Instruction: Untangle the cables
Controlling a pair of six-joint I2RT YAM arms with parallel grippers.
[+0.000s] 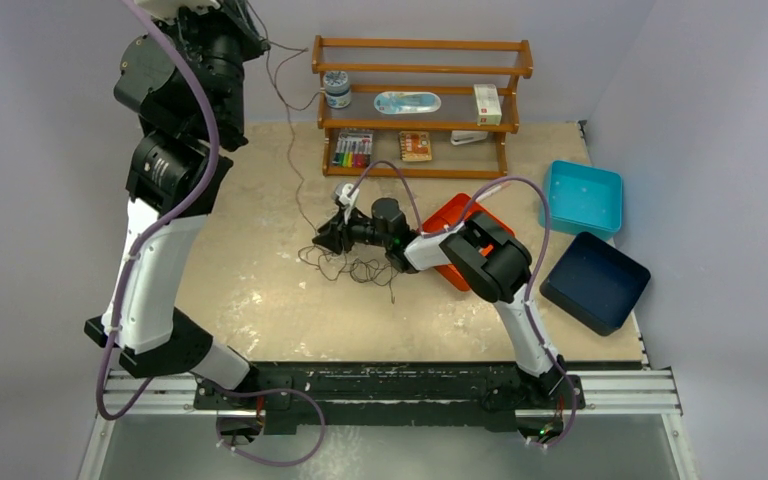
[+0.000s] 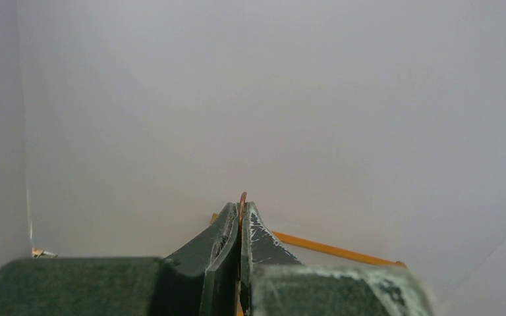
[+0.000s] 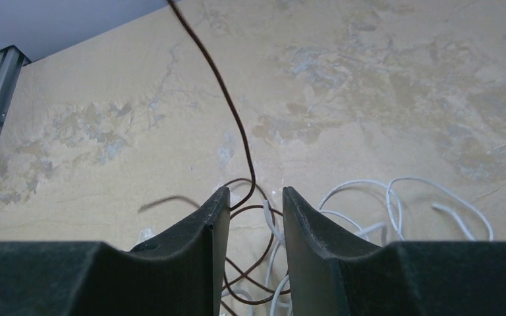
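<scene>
Mid-untangle on my rig: the left gripper [image 2: 240,209], raised high at the back-left, has its fingers pressed tight on a brown cable [image 3: 230,108] that drops from it in a long line to the knot of cables [image 1: 355,268] lying near the middle of the table [image 1: 250,290]. The right gripper [image 3: 255,194] sits low over that knot, fingers a narrow gap apart, with a brown loop and white cables [image 3: 390,197] lying between and beside them; I see nothing pinched there. My worry from here: if I close the right fingers on brown and white together, lifting on the left will cinch the knot instead of freeing it, or haul the whole bundle off the table. A hard pull could also slide the thin strand out of the left fingers. The hanging line runs near the left end of the wooden shelf [image 1: 420,45], so a sideways swing might snag its post. A red box [image 1: 455,212] lies under the right forearm, with a teal bin [image 1: 585,195] and a dark blue bin [image 1: 597,280] well off to the right, out of the way
</scene>
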